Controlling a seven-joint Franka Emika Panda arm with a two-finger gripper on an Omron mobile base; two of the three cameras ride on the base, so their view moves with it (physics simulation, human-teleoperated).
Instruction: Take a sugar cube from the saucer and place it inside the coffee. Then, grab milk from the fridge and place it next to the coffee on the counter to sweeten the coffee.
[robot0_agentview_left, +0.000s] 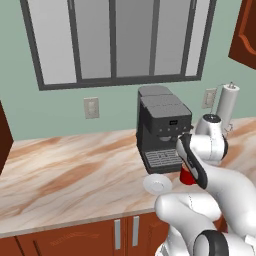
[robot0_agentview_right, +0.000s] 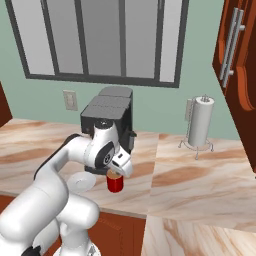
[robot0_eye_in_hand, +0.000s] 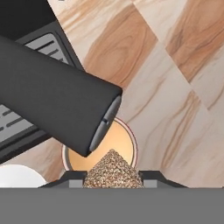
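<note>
though hidden elsewhere — sugar cube (robot0_eye_in_hand: 113, 170) over coffee (robot0_eye_in_hand: 120, 142)

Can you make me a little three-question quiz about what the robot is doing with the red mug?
1. True or false: the sugar cube lies on the saucer.
2. The gripper hangs over: A) the coffee B) the paper towel roll C) the coffee machine.
3. Which side of the mug is the saucer on in the right base view?

Key: 1 false, it sits between the fingers. 2 A. 3 left.
</note>
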